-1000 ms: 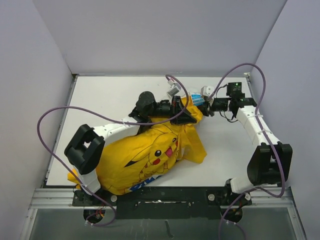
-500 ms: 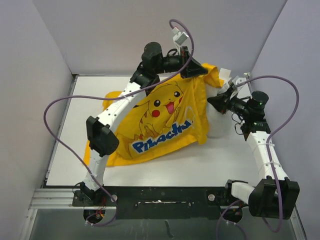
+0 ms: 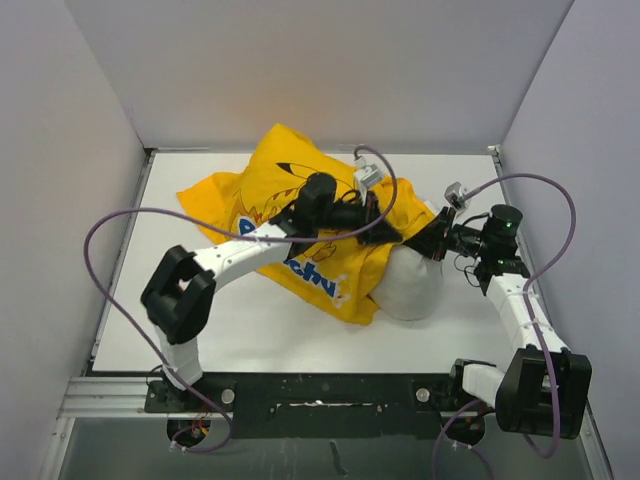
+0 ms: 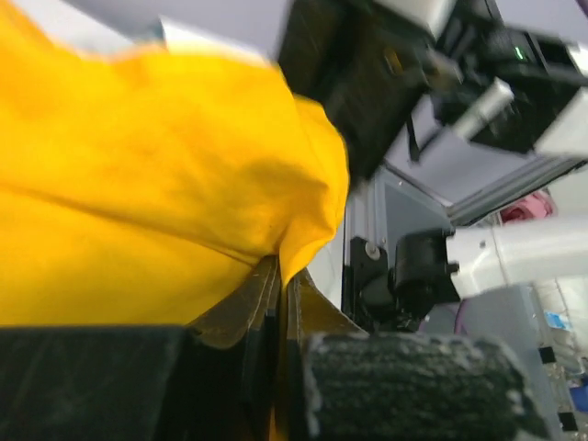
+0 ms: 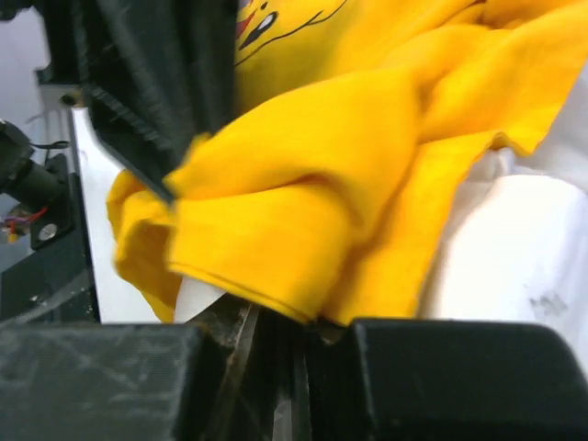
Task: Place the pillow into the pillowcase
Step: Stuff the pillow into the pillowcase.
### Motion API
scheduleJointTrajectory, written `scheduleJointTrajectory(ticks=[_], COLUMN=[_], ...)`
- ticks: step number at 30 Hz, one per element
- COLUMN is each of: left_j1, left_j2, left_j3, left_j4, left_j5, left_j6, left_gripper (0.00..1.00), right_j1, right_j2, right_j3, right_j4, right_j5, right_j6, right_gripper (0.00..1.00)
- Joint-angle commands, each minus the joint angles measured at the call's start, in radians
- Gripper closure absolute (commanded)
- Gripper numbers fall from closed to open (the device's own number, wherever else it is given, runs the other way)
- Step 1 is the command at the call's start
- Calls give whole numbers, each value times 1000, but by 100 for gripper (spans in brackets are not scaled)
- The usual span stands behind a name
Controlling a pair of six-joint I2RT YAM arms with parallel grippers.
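Even bright light; blurred wrist views

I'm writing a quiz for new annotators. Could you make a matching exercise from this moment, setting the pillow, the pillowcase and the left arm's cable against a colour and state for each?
Things:
1 pillow
2 pillowcase
3 left arm's cable

Descriptions:
A purple, looping in the air
B white, one end showing outside the cloth
C yellow, pulled partly over the pillow

Pairs: 1-B; 2-C; 3-A
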Motion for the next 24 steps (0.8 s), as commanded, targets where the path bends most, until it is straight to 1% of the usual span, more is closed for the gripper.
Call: scheduleJointTrajectory(ticks=[1,2,3,4,5,6,7,9,11,13,14,17,18,20,22,24], left_j1=[-47,-48,-48,-47,-47,-47,-44,-38,-21,10,32,116,144,198,229,252], left_j2=[-244,-261,-274,-287,-299,-315,-331,-381,-456,-571,-629,-798,-844,-923,-984,-1018], left_j3=[-328,-385,-442,-496,-550,-603,-649,-717,-771,-808,-812,-780,-766,-758,-758,-759], left_j4=[190,208,229,256,304,340,369,410,408,341,278,-29,-122,-255,-358,-400], left_j5=[-22,-35,-45,-62,-81,-100,-135,-165,-178,-188,-197,-278,-310,-371,-458,-576], left_j6=[77,86,89,87,80,68,55,28,2,-21,-32,-76,-84,-96,-107,-126], left_gripper=[100,100,97,93,85,76,68,51,39,32,29,15,13,9,5,2], right_j1=[29,46,68,89,113,138,161,197,216,234,241,257,263,279,299,317], right_j2=[68,85,89,82,70,56,44,25,17,11,8,-13,-24,-39,-49,-51], right_j3=[14,9,7,7,13,22,31,39,48,60,65,67,65,59,56,57], right_j4=[145,145,125,78,7,-92,-176,-288,-356,-419,-449,-550,-590,-661,-719,-742], right_j5=[-104,-128,-141,-144,-136,-114,-92,-42,-8,14,18,19,17,15,19,35], right_j6=[55,34,-8,-77,-173,-336,-453,-603,-697,-776,-816,-954,-1012,-1132,-1250,-1286], right_gripper=[100,100,99,99,99,98,98,97,97,98,98,97,95,92,91,91])
